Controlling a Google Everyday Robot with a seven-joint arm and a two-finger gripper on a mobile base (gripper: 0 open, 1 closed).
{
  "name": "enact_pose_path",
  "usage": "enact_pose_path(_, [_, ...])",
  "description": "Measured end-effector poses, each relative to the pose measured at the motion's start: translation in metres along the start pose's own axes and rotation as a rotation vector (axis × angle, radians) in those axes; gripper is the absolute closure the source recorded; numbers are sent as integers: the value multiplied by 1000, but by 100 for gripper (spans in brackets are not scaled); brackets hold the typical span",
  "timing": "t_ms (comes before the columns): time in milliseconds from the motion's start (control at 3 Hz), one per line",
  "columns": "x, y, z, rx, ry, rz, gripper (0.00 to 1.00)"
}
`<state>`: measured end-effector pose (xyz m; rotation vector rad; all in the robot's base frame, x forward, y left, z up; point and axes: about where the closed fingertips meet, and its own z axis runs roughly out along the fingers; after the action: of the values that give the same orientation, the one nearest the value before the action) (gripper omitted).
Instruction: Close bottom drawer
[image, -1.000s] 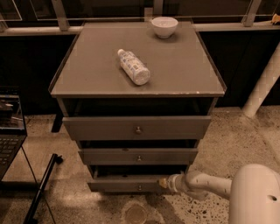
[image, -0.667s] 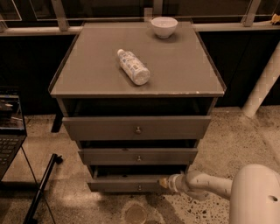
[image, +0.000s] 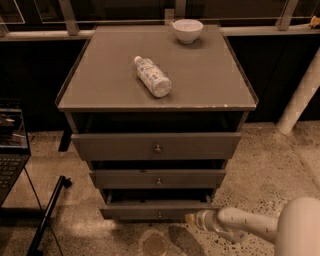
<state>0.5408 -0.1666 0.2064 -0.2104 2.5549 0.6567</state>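
The bottom drawer is the lowest, slimmest grey-brown front of the cabinet, with a small round knob at its centre. It stands pulled out a little, with a dark gap above it. My gripper is at the end of the white arm that comes in from the lower right. It sits at the right part of the drawer front, just right of the knob.
The middle drawer and the tall top drawer also stand out a little. A plastic bottle lies on the cabinet top and a white bowl stands at its back. A laptop is at the left, a white post at the right.
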Motion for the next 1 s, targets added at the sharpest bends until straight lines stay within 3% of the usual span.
enact_pose_path(333, [19,-11,14,-27,31,23,100])
enact_pose_path(667, [31,-26,48,-84,99,-3,100])
enact_pose_path(1000, [7,-34,71,-150,119,-38,100])
